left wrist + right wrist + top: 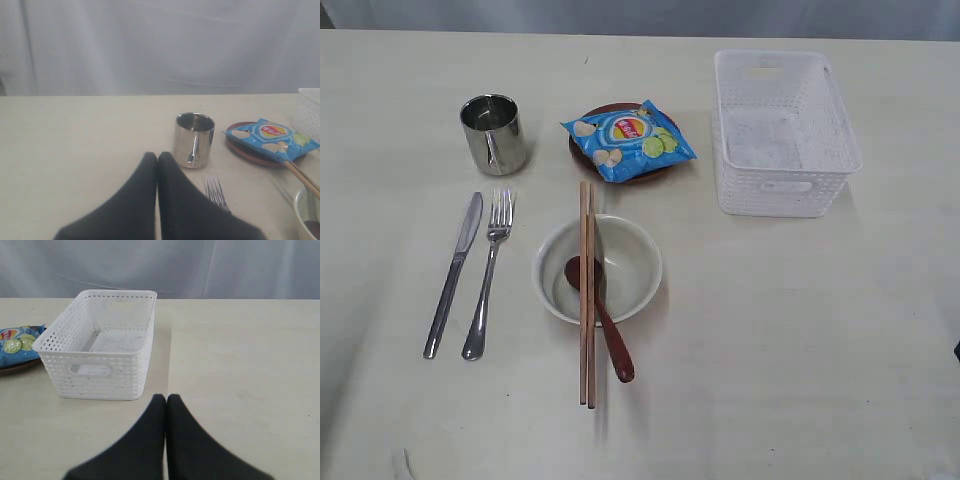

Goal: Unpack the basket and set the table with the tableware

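Shows the basket empty near the far right corner of the bench, clear of the setting. Finds knife and fork paired toward the left edge, cup beyond, chopsticks and spoon resting on the bowl nearer the near edge, plate under the chips bag: seemingly 1 diner's place, probably complete. Shows left hand and right hand each pinched together on nothing, likely with nothing left to lift.

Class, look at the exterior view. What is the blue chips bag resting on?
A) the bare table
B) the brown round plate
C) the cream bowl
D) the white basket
B: the chips bag lies on top of the brown plate, whose rim shows around the bag's edges.
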